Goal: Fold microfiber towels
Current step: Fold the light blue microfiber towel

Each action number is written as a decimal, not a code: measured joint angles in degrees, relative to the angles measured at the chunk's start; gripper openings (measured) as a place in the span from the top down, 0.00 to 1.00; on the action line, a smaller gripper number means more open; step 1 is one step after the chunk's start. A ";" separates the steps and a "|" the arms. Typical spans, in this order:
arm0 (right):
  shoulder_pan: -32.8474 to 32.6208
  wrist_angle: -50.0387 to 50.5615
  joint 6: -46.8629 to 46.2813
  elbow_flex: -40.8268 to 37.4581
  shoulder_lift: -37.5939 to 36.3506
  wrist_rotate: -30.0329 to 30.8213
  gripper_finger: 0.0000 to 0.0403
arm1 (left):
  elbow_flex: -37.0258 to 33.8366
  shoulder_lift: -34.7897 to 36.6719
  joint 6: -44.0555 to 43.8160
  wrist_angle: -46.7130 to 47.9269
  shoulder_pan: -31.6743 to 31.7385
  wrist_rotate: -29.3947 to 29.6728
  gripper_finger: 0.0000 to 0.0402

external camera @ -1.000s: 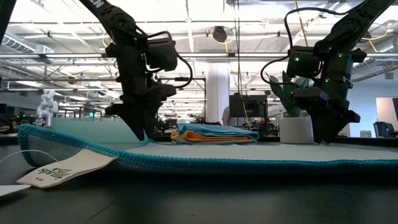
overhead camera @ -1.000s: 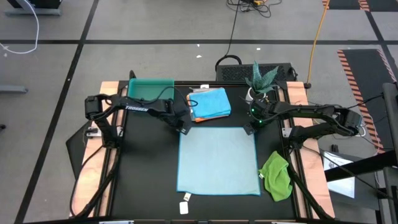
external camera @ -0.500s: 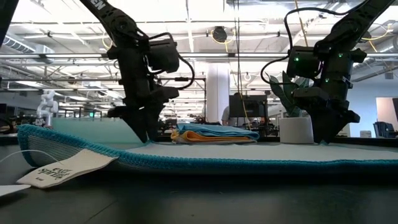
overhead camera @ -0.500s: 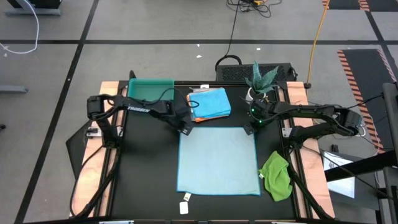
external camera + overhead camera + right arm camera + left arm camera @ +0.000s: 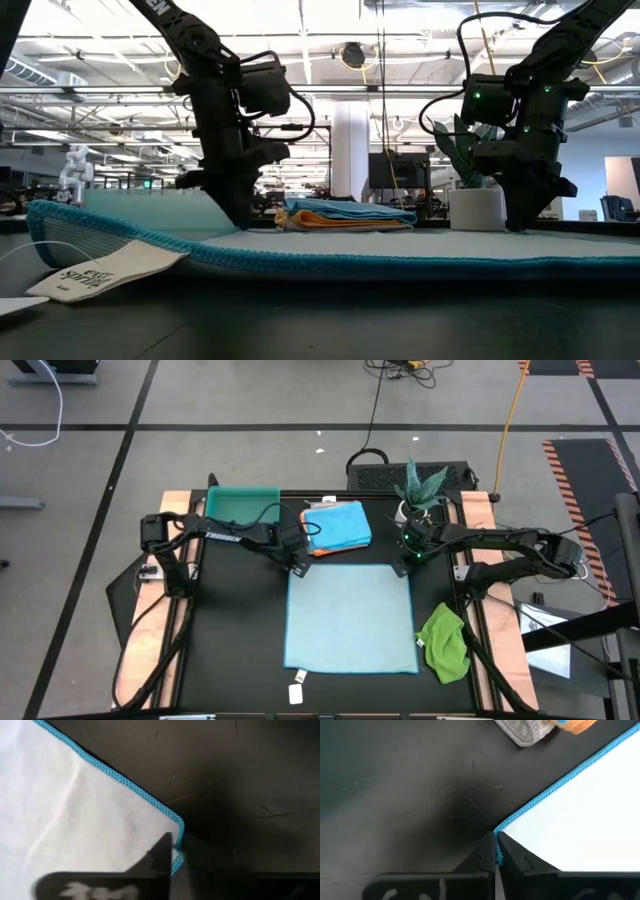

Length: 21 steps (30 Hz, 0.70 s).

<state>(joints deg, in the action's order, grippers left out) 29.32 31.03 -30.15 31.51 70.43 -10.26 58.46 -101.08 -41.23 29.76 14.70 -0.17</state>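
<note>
Pale blue towel (image 5: pixel 350 618) lies flat and square, darker blue stitched edge.

One pale blue towel (image 5: pixel 350 617) spread flat, one green towel (image 5: pixel 446 642) crumpled, one stack of folded towels (image 5: pixel 337 526), one teal tray (image 5: pixel 241 504), one potted plant (image 5: pixel 419 488), two grippers

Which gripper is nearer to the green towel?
Right. The right gripper pinches the pale blue towel's far right corner, above the green towel; the left gripper pinches the far left corner.
</note>
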 joint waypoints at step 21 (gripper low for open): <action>-0.13 -0.03 2.78 -0.02 -0.48 2.71 1.00 | 0.00 3.75 -0.02 0.14 -0.73 2.26 1.00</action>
<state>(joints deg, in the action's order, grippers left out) 29.19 31.00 -27.37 31.48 69.96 -7.55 58.46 -97.33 -41.25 29.90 13.97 2.09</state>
